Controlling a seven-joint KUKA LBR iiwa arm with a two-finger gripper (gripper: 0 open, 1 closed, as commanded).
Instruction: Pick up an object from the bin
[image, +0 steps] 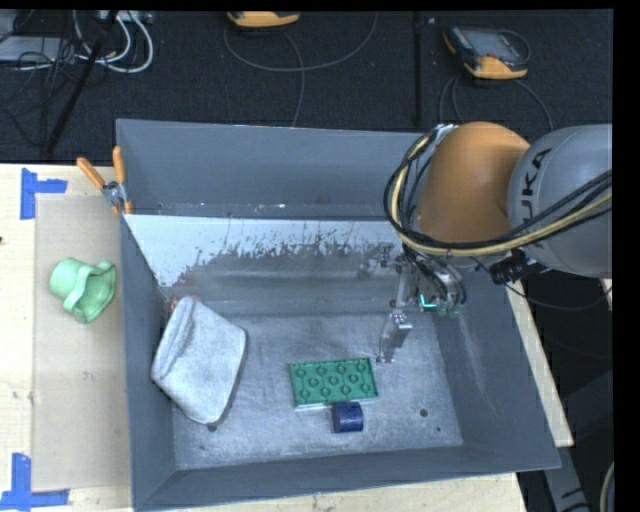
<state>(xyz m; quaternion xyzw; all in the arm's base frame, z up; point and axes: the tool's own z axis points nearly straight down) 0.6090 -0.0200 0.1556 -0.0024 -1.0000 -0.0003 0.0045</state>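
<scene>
gripper (392, 345) hangs over the scuffed floor of the grey metal bin (480, 400), just up and right of a flat green studded plate (334, 382). can't tell if its jaws are spread or pressed together. small dark blue block (347, 417) sits at the plate's near edge. soft folded grey cloth (199, 358) lies well left.

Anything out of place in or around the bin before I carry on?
Yes: a pale green object lies outside the bin, beyond its left wall. Inside, the grey cloth, green studded plate and small blue block rest on the floor; nothing looks spilled or damaged.
</scene>
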